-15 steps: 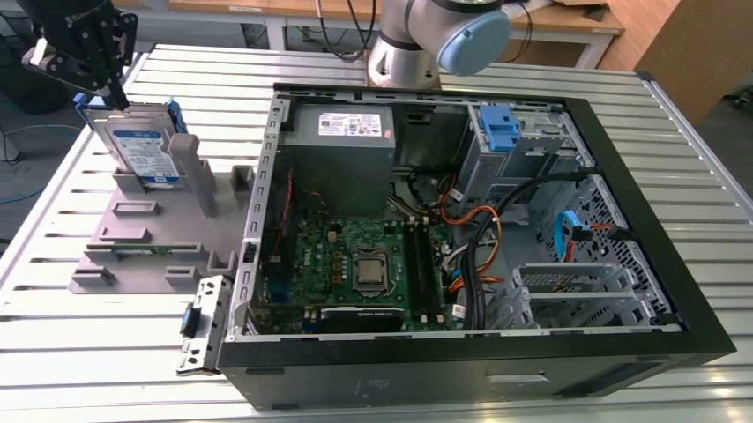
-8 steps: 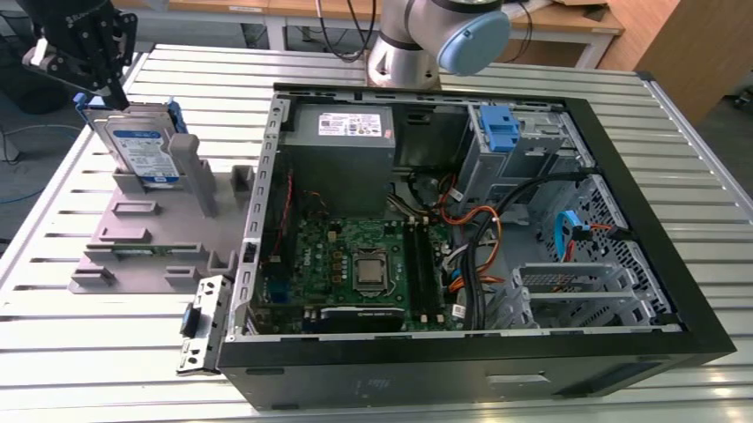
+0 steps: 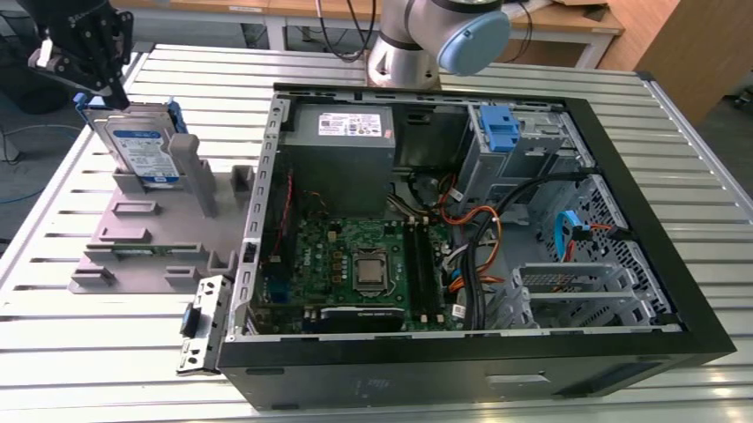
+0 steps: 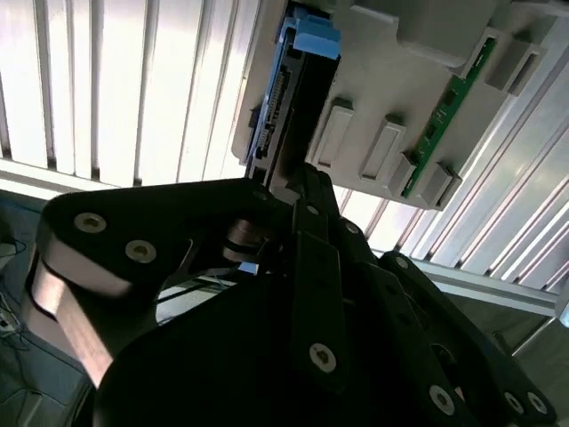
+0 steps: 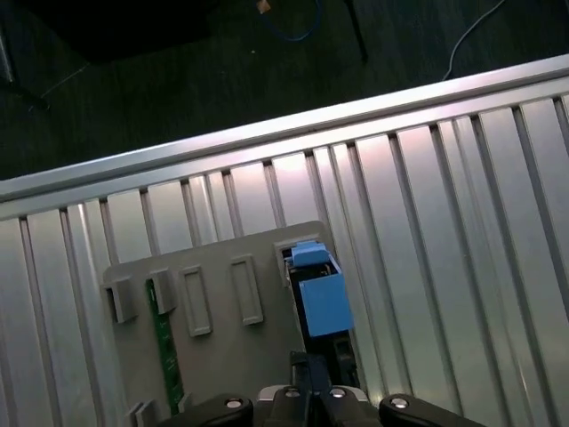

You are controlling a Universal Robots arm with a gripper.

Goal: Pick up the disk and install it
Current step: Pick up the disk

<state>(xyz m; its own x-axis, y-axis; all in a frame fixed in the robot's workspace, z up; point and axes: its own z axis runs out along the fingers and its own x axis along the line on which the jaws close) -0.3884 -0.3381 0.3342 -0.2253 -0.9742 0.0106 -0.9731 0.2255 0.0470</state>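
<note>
The pick-up step is judged to be in hand, and nothing of the installing has been done. At the exterior view's left, the gripper (image 3: 115,95) is held at the top edge of the disk (image 3: 139,145), at its upper corner. The disk is stood on edge directly beneath the gripper, seated in a slot of the grey holder (image 3: 141,233) that is laid on the slatted worktop (image 3: 70,352). In the first wrist view the disk's blue rail (image 5: 324,302) is seen just ahead of the gripper. In the second wrist view the disk's thin edge (image 4: 283,107) is met by the black linkage. Whether the gripper is clamped on the disk or merely set at it cannot be told.

A green circuit board (image 4: 444,116) is kept in another slot of the holder, two empty slots away from the disk. Well apart from the gripper, toward the exterior view's right, the open computer case (image 3: 659,291) is laid flat, with a blue latch (image 3: 500,128) at its far side.

A firm hold on the top edge is judged to be called for, followed by a straight lift along the slot, so that the rails are not caught on the holder's posts.
</note>
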